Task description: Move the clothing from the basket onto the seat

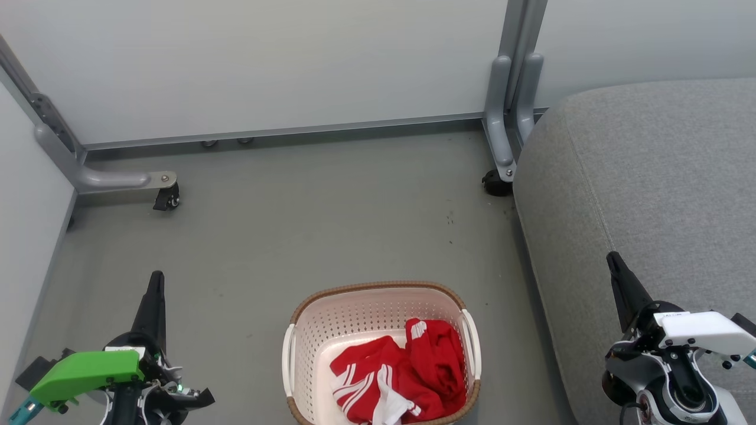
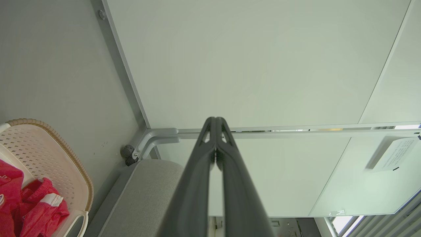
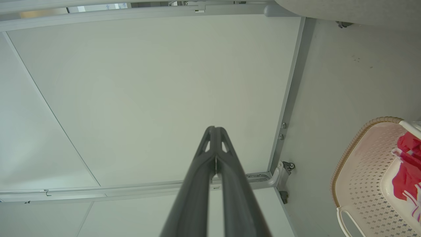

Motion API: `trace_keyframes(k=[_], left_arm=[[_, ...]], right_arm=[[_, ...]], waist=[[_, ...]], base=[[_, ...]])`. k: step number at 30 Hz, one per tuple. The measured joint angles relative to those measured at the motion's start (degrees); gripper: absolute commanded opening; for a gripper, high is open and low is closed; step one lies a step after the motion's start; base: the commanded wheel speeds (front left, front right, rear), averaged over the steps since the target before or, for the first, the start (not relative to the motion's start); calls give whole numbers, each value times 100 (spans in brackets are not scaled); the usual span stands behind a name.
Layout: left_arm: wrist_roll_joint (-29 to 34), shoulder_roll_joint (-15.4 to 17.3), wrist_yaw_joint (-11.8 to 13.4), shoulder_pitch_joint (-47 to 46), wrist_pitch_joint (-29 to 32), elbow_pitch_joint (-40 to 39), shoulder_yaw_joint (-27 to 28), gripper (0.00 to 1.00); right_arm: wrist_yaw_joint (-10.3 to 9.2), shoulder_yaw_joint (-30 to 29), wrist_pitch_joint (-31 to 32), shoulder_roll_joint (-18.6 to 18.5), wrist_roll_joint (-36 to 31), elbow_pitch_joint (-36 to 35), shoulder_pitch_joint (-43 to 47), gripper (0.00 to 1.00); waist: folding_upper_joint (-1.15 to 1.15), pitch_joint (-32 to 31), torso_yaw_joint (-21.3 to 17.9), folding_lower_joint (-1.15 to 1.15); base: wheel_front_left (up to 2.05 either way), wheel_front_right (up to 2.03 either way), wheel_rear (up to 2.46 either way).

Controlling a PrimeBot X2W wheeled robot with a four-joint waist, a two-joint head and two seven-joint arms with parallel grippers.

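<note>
Clothing (image 1: 401, 372) lies tangled in basket (image 1: 378, 287); left claw (image 1: 156, 280) and right claw (image 1: 612, 261) pinched closed, empty. Likely risk: a grab snags both pieces and tips the basket.

Left gripper (image 1: 156, 282): long dark tapered fingers (image 1: 153, 316), green wrist cover (image 1: 88, 369). Right gripper (image 1: 613, 262): same dark fingers, white wrist cover (image 1: 706, 330), silver-black joint (image 1: 679, 396).

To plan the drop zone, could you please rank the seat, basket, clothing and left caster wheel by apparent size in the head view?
1. seat, largest though cropped by the frame.
2. basket.
3. clothing, heaped inside the basket.
4. caster wheel, smallest; it sits farther from the camera, so true size is unsure.
</note>
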Motion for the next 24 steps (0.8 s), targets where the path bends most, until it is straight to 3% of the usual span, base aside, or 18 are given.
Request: trace_keyframes(k=[12,13,24], left_arm=[[0,0,0,0,0,0,0,0],[0,-4,2,6,-1,23,-1,100],[66,-32,9,135,-261,67,-313,100]], right_arm=[[0,0,0,0,0,0,0,0],[0,0,0,5,1,19,6,100],[-2,163,-256,44,-285,83,142,100]], waist=[[0,0,0,0],[0,0,0,0],[0,16,-5,0]], base=[[0,0,0],[0,0,0],[0,0,0]])
